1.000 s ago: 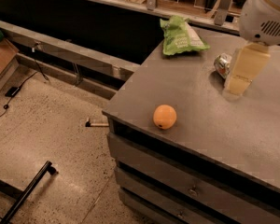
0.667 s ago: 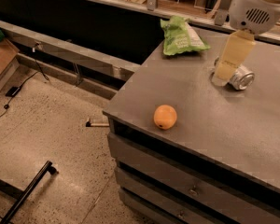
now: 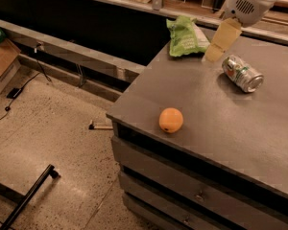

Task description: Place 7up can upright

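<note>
The 7up can (image 3: 242,73), silver with a green-and-white label and a red spot, lies on its side on the grey table (image 3: 221,123) at the back right, its open end facing front right. My gripper (image 3: 214,54) hangs from the white arm (image 3: 249,1) just left of the can and well above the table, between the can and the green snack bag. It holds nothing that I can see and is apart from the can.
A green snack bag (image 3: 185,37) lies at the table's back left corner. An orange fruit (image 3: 171,120) sits near the front left edge. The table has drawers below. A dark counter runs behind, and the floor to the left has cables and a box.
The gripper has moved left and back, off the can. The can, partly covered before, now lies in full view on its side.
</note>
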`<state>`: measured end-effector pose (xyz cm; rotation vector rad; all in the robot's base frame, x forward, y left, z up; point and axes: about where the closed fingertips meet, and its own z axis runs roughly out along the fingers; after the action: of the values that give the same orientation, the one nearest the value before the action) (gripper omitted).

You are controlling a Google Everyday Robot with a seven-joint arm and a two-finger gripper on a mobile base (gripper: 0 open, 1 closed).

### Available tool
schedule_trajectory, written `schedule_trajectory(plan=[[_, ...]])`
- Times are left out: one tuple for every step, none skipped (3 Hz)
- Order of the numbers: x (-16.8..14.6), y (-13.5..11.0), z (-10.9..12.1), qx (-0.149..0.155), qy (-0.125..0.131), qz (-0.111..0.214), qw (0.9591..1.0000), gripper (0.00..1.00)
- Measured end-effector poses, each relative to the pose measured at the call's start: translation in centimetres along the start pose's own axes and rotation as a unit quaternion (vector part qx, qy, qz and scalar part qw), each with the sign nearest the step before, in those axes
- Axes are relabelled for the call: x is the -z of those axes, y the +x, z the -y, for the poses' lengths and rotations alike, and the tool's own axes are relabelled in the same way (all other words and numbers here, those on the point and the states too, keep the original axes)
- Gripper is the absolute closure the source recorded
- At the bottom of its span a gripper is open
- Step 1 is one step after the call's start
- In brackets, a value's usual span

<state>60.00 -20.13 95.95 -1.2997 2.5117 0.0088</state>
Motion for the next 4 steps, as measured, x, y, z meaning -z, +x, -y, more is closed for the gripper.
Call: schedule_trajectory(plan=[[-2.0,0.5,3.2,-0.07,0.03,-0.005,0.9971,0.0],[-4.1,1.7,5.3,-0.119,0.055,-0.021,0.9911,0.0],[-6.8,3.0,6.6,-0.146,0.061,-0.056,0.9859,0.0],[-8.2,3.2,7.1,-0.15,0.063,-0.084,0.9831,0.0]])
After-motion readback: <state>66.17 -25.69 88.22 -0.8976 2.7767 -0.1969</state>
